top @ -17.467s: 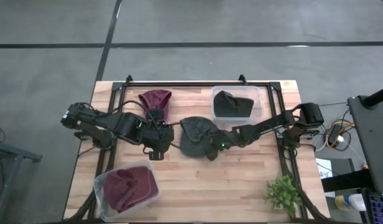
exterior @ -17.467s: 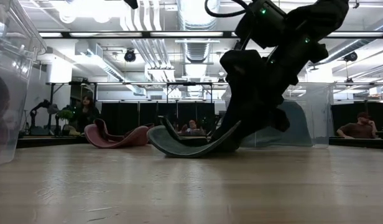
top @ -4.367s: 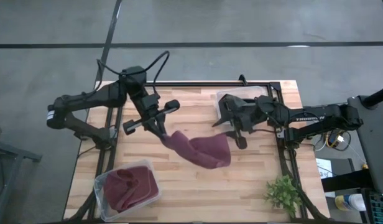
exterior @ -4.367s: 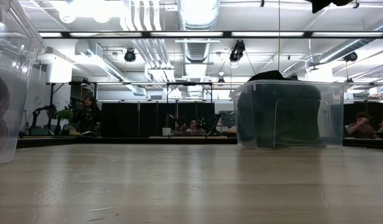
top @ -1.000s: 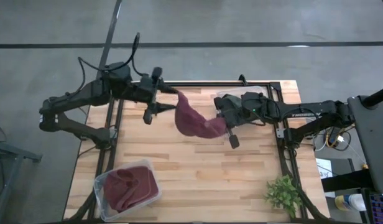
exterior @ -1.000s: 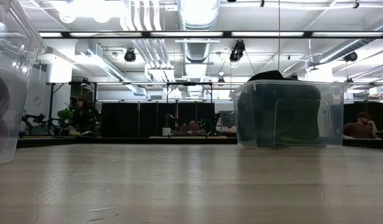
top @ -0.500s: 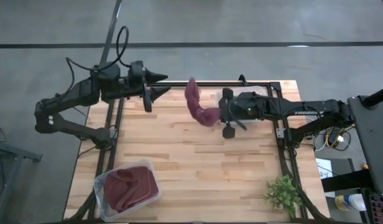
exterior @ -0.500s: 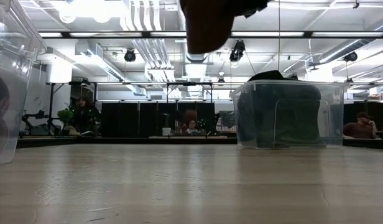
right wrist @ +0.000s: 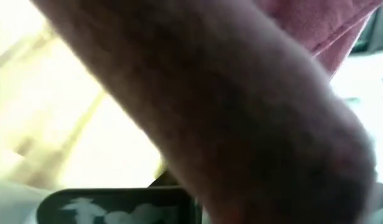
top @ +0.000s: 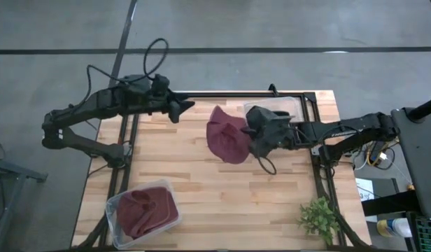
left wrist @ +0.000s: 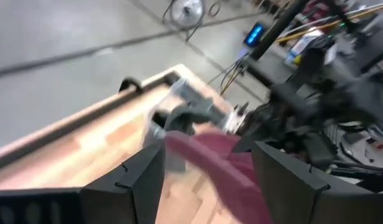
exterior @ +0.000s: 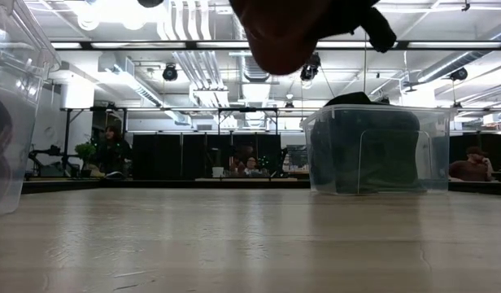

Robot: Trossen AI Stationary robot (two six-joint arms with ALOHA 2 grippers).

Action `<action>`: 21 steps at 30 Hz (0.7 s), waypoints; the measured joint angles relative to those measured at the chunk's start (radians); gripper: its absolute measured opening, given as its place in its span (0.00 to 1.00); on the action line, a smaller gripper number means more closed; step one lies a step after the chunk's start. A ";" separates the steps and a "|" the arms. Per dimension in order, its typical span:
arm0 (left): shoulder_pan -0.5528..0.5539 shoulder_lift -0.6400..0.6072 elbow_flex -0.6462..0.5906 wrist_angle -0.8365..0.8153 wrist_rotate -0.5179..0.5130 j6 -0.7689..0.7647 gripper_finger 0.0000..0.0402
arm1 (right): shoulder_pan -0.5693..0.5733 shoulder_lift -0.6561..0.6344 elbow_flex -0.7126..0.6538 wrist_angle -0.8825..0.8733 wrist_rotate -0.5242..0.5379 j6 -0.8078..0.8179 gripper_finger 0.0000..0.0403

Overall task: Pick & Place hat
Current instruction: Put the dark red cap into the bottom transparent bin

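Note:
A maroon hat [top: 226, 136] hangs above the middle of the table, and in the low view only its underside [exterior: 287, 28] shows at the top. My right gripper [top: 255, 138] is shut on its right side, and the hat [right wrist: 210, 112] fills the right wrist view. My left gripper [top: 182, 108] stands open and empty at the table's far left. It points toward the hat [left wrist: 226, 165], well apart from it. My right gripper holds the maroon hat by its right side [top: 245, 137], coming at it about level from the table's right. The hat and the gripper's own body hide the fingertips, so the kind of hold cannot be told. The hat is lifted clear of the table and hangs toward the left of the gripper.
A clear bin [top: 271, 110] with dark hats [exterior: 366, 150] stands at the far right, just behind my right arm. Another clear bin [top: 117, 210] with maroon hats is at the near left corner. A small green plant [top: 319, 218] sits at the near right.
The hat's left end, which reached to my left gripper's tips a second ago, has swung free. The hat now hangs from my right gripper alone and has spread rounder. My left gripper has drawn back toward the table's far left. The hat has come into the low view.

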 joint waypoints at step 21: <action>0.013 0.178 0.001 -0.129 0.096 -0.267 0.58 | 0.181 0.275 -0.011 0.282 0.453 -0.551 0.03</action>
